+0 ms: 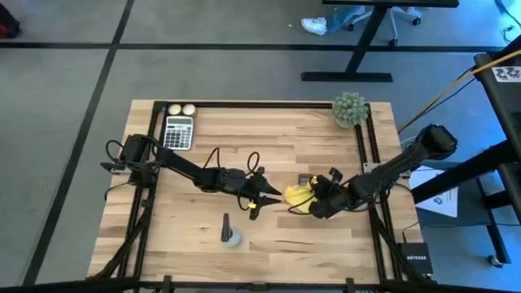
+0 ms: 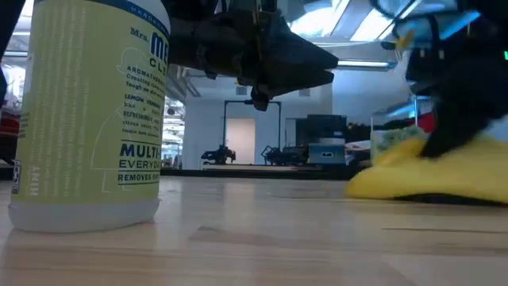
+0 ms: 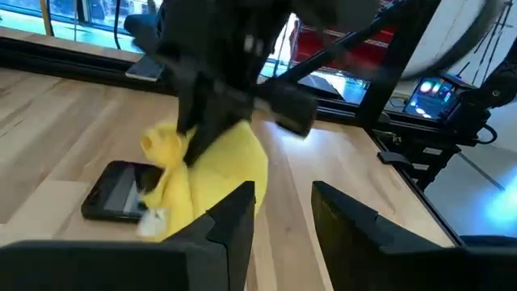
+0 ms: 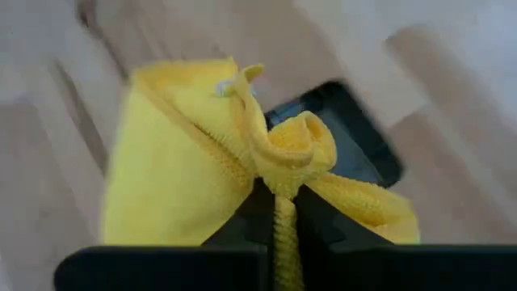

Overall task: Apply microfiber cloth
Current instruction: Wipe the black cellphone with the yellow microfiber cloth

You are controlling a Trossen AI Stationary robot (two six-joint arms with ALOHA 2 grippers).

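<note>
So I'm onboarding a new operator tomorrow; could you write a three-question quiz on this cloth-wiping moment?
1. True or false: the right gripper is shut on the microfiber cloth.
2. What does the cloth partly cover? A) the calculator B) the smartphone C) the spray bottle
3. Fill in: the left gripper hangs beside the cloth with its fingers ____.

Key
1. True: a fold of cloth is pinched between its fingers.
2. B: the black smartphone lies on the wooden table with the cloth draped over one end.
3. Open: nothing sits between them.
</note>
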